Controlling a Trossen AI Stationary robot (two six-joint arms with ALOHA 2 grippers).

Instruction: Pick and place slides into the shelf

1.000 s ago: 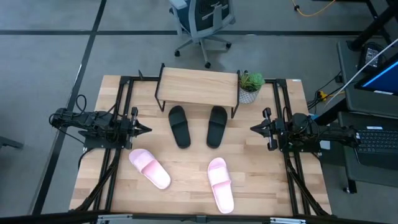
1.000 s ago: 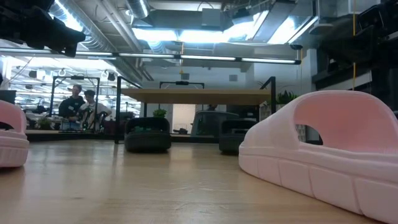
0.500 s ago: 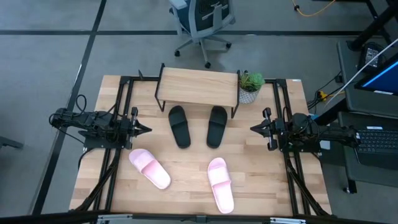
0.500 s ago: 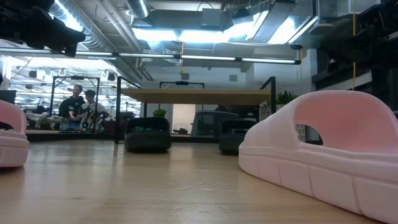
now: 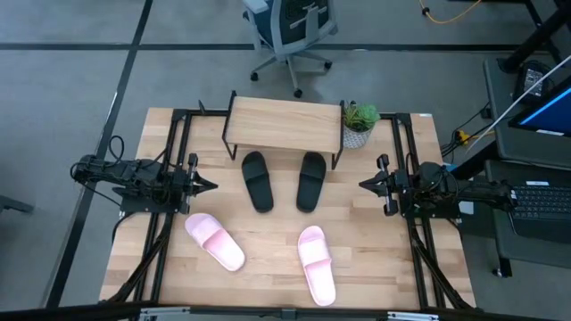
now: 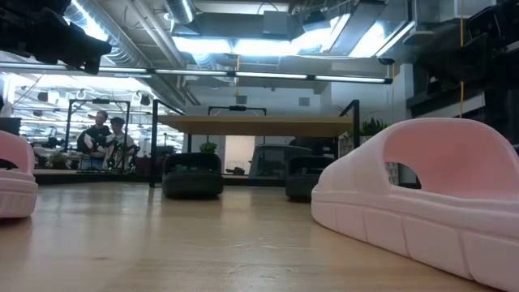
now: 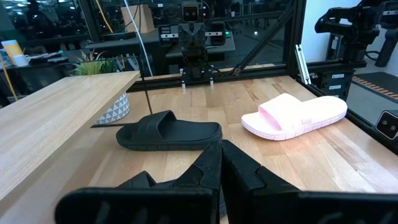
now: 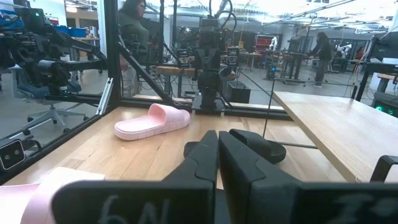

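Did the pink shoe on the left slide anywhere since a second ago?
No. In the high view the left pink slide lies in the same spot below the left black slide, equally far from the shelf.

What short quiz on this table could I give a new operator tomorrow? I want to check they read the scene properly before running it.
1. How many slides lie on the table, and in which colours?
2. True or false: a slide already sits on the shelf.
3. Which stands beside the shelf: (a) a potted plant, (b) a mug, (c) a box?

Key
1. Four: two black slides in front of the shelf, and two pink slides nearer the table's front edge.
2. False; its plank top is bare.
3. (a), the potted plant.
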